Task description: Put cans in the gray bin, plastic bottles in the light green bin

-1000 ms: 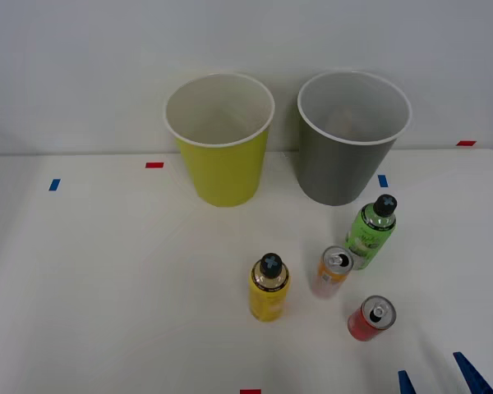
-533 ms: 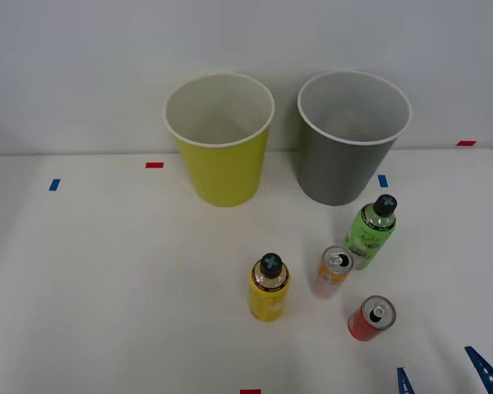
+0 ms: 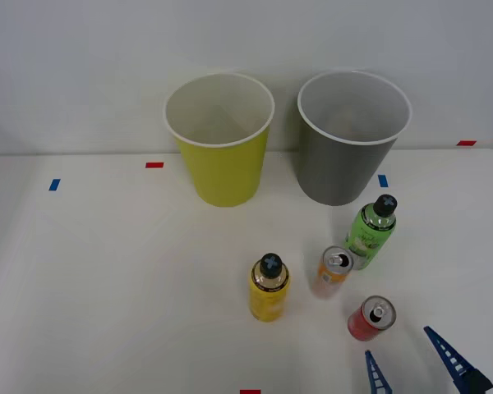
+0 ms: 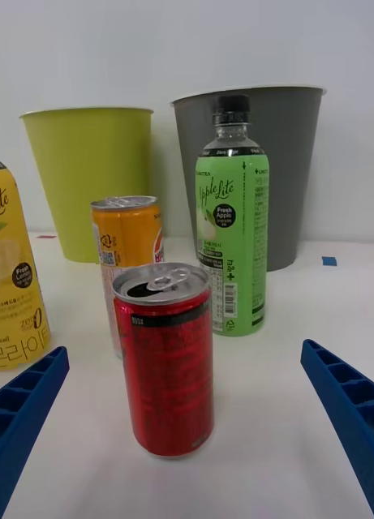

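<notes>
A red can [image 3: 370,318] [image 4: 165,357] stands upright near the table's front right, with an orange can [image 3: 334,269] [image 4: 128,259] just behind it. The green-labelled bottle [image 3: 371,231] [image 4: 232,247] stands further back, in front of the gray bin [image 3: 351,139] [image 4: 276,162]. A yellow-labelled bottle [image 3: 269,289] [image 4: 12,276] stands to the left of the cans. The light green bin [image 3: 222,141] [image 4: 97,174] sits left of the gray one. My right gripper [image 3: 398,348] [image 4: 187,422] is open just in front of the red can, its blue fingers [image 3: 448,355] spread wider than the can and apart from it.
Small red and blue tape marks [image 3: 154,165] dot the white table [image 3: 107,271]. Both bins stand against the white back wall. The table's right edge lies well to the right of the gray bin.
My right gripper has come forward and left from the bottom right corner, towards the red can. The cans, bottles and bins have not moved.
</notes>
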